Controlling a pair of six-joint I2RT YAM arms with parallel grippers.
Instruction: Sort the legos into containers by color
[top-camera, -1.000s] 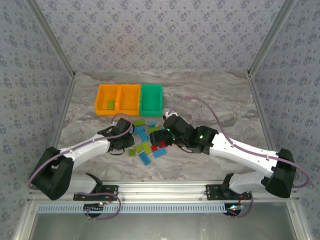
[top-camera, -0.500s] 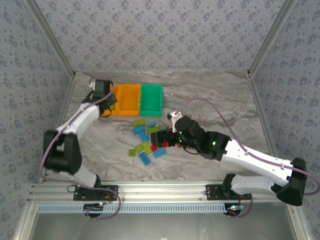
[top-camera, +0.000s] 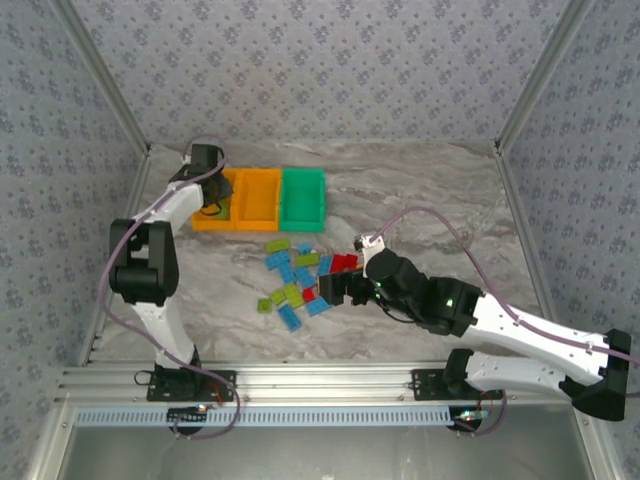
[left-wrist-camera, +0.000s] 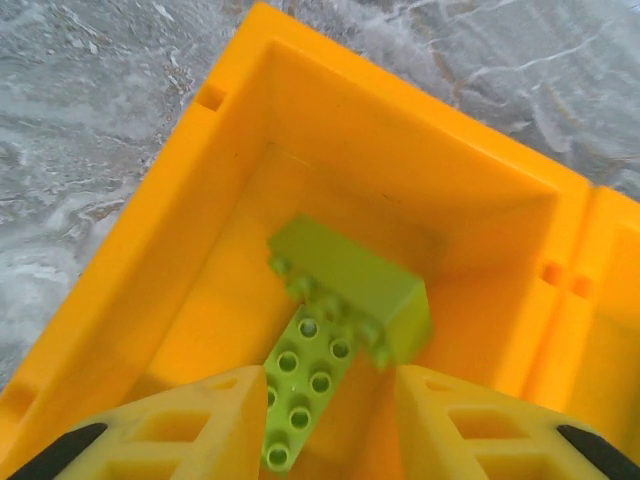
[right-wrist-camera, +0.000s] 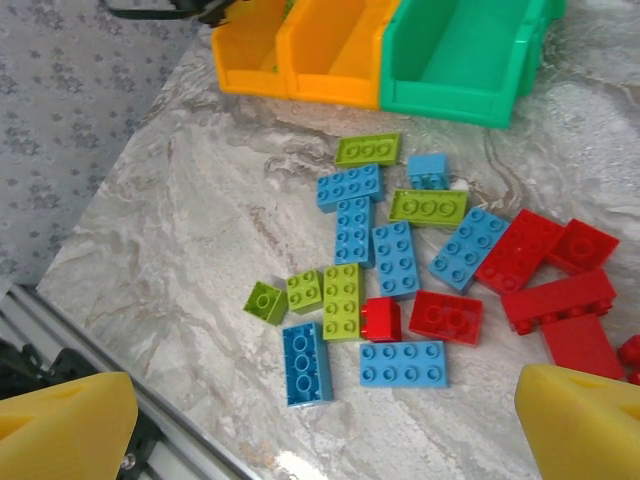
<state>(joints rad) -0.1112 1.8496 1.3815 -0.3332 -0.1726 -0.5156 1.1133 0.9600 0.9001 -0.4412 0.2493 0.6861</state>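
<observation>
**Over the left orange bin, a parted claw with lime bricks below**

From above, the left gripper (top-camera: 212, 203) is hovering over the left orange bin (top-camera: 200, 226), which is sitting beside the middle orange bin (top-camera: 257, 200) and the green bin (top-camera: 302, 198). The loose legos (top-camera: 297, 280) are lying scattered on the table (top-camera: 430, 200) in front of the bins. The right gripper (top-camera: 335, 290) is hovering high at the pile's right edge, next to the red pieces.

At the left wrist, the fingers (left-wrist-camera: 190, 430) are standing moderately apart and gripping nothing that I can make out. One lime brick is resting inside the bin beneath them, another dropping above it.

At the right wrist, the jaws are spreading wide and empty above the table. Red bricks (right-wrist-camera: 545, 270), blue bricks (right-wrist-camera: 395, 258) and more lime ones are lying flat, several of them touching.

These pieces are looking light, rigid and smooth-walled, so a nudge is likely to send one skittering. The safest hold is probably across the short width, on the plain side walls, starting with a brick at the pile's edge.
</observation>
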